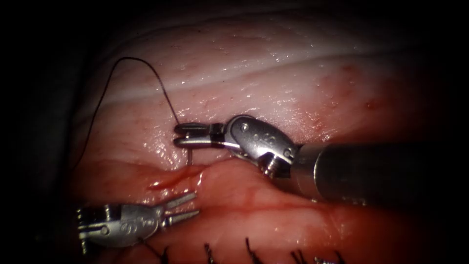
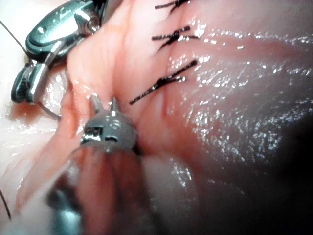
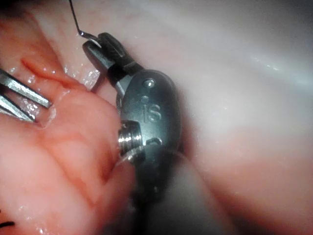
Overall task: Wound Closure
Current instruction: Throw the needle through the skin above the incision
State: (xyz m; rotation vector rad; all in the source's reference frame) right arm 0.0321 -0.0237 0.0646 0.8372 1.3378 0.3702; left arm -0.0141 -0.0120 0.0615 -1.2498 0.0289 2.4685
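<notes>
My right tool holds the curved needle at its thread end, fingers closed on it just above the cut, while the needle's body drops from them into the upper lip of the tissue. The thread arcs up and away from the fingers and falls toward the left of the endoscope view. My left tool waits below the cut with its fingers apart, holding nothing, close to the raised lower lip and to the earlier stitches.

The risks, as I judge them: a grip this far back on the needle could let it swivel in the fingers, so the point strays from its arc and tears the soft lip. The slack thread lies near the right tool's fingertips and could snag there. The open left fingers sit near enough to scrape the tissue edge.
</notes>
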